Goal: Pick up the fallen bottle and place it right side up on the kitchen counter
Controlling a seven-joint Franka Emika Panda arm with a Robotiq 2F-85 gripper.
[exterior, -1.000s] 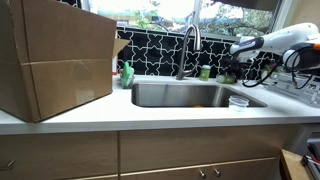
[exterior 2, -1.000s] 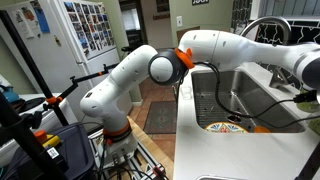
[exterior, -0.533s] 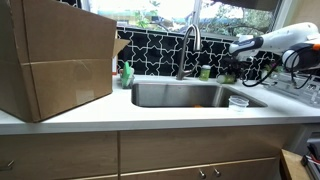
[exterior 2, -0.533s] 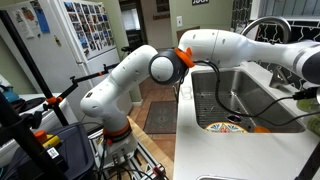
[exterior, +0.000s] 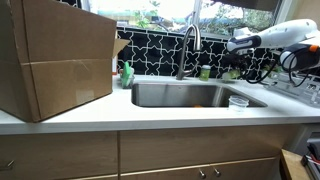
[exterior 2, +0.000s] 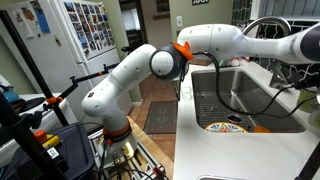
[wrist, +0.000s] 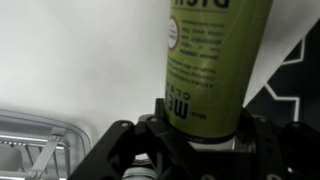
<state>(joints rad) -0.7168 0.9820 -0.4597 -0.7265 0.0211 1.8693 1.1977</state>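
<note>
In the wrist view my gripper [wrist: 200, 128] is shut on the lower end of the slim yellow-green bottle [wrist: 212, 55], whose printed label faces the camera. The black fingers [wrist: 122, 145] clamp it on both sides. The white kitchen counter [wrist: 70, 50] lies behind it. In an exterior view the arm comes in from the upper right and the gripper [exterior: 233, 47] hangs above the back of the counter [exterior: 150, 115], right of the faucet; the bottle is too small to make out there. In an exterior view [exterior 2: 240, 40] the arm spans the sink and the gripper is out of frame.
A large cardboard box [exterior: 55, 60] fills the counter's left side. The steel sink [exterior: 190, 95] with its faucet [exterior: 188, 45] sits in the middle. A darker green soap bottle [exterior: 127, 73], a squat green container [exterior: 204, 72] and a clear cup [exterior: 238, 101] stand around it.
The arm and gripper have risen a little above the back of the counter with the bottle in them. Nothing else has moved.
</note>
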